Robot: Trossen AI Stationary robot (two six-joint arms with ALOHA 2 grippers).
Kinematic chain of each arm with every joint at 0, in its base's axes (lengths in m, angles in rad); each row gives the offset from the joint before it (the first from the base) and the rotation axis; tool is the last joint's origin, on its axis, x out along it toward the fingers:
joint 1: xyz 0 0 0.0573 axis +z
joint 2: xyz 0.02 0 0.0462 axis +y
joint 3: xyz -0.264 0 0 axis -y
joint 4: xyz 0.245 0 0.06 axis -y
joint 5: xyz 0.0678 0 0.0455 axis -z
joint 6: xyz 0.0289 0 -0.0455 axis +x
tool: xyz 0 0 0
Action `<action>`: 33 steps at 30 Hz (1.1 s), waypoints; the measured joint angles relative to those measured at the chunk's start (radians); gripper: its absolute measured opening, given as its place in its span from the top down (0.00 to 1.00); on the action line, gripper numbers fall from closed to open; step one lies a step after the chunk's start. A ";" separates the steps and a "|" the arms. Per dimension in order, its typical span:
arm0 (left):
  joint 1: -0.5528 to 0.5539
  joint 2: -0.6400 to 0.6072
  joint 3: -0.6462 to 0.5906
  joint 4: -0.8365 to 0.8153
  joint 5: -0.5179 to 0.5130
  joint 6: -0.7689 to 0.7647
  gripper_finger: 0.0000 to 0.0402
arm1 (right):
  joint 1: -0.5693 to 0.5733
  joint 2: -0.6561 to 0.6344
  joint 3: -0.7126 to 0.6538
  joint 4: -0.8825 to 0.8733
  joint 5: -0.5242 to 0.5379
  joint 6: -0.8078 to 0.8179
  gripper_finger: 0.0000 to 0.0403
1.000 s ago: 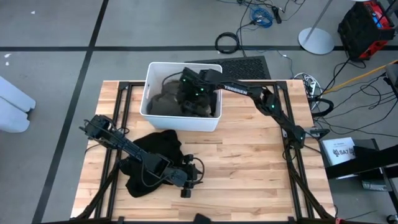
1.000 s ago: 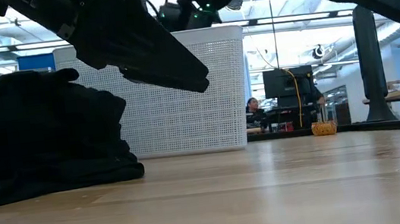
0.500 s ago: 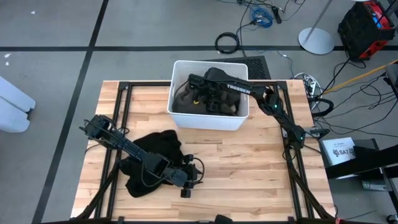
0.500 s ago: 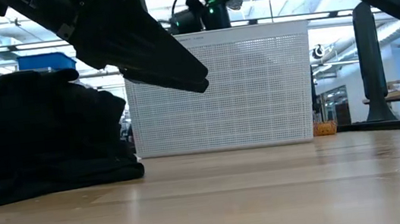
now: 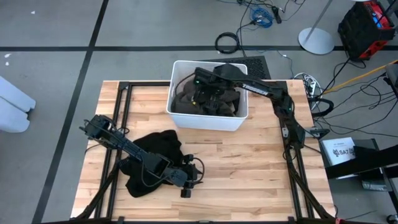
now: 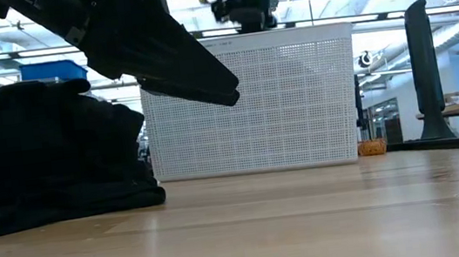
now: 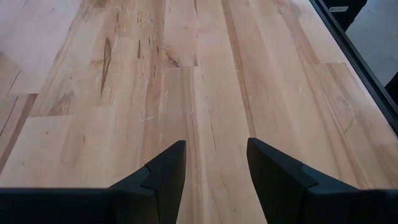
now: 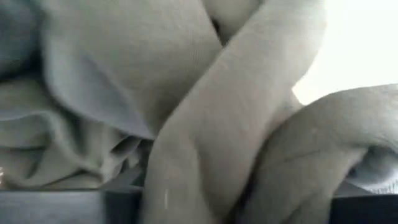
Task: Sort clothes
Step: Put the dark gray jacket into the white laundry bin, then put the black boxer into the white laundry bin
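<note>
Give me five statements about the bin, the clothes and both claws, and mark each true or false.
1. The white bin stands at the far edge of the table. True.
2. The right claw hangs over bare wood beside the bin. False: it is down inside the bin, among the clothes in the bin.
3. A black garment lies heaped on the table under the left arm. True.
4. The left claw grips that black garment. False: its fingers stand apart over bare wood with nothing between them.
5. The bin is empty. False: brownish and dark fabric fills it, and the right wrist view shows pale folds pressed close.
</note>
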 joint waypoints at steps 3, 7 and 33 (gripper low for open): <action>0.000 0.000 0.000 0.001 0.000 0.000 0.55 | 0.004 -0.041 0.000 0.001 0.001 0.017 0.36; 0.002 0.000 0.000 0.001 0.000 0.001 0.55 | 0.008 -0.087 0.000 0.002 0.008 0.001 0.24; 0.026 0.000 0.000 0.040 0.055 0.027 0.55 | 0.268 -0.378 -0.009 -0.071 -0.206 0.327 0.15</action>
